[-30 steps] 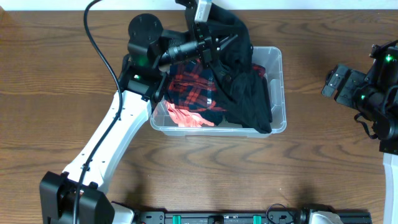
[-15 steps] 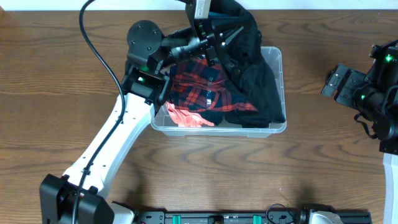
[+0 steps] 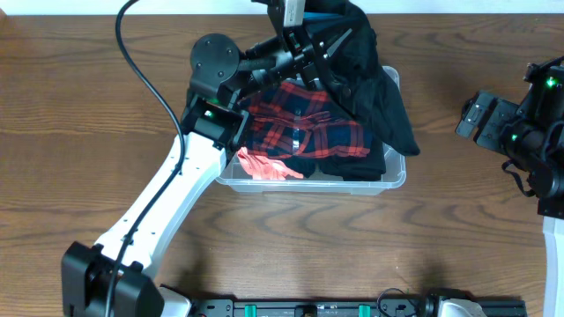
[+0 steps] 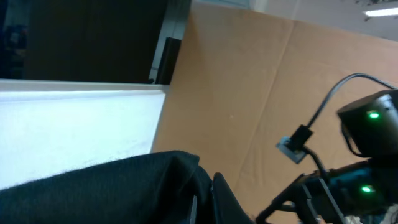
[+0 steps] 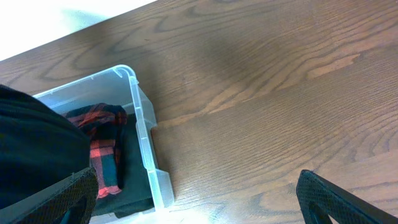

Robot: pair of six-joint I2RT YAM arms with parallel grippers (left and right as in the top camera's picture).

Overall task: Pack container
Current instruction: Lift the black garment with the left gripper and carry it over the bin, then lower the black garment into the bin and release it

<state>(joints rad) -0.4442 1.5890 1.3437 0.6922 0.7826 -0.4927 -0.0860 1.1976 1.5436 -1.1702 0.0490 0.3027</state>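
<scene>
While left fingers (image 3: 328,37) pinch black garment (image 3: 374,84) raised above bin, container (image 3: 308,182) sits on wooden surface (image 3: 88,106) directly beneath them. Garment hangs from those fingers, trailing over container rim on side toward right fingers (image 3: 478,119). Inside container, below left fingers, lie plaid shirt (image 3: 295,123) and coral cloth (image 3: 264,167). Right fingers spread wide above surface. Container well apart to their left, one corner showing in right wrist view.
</scene>
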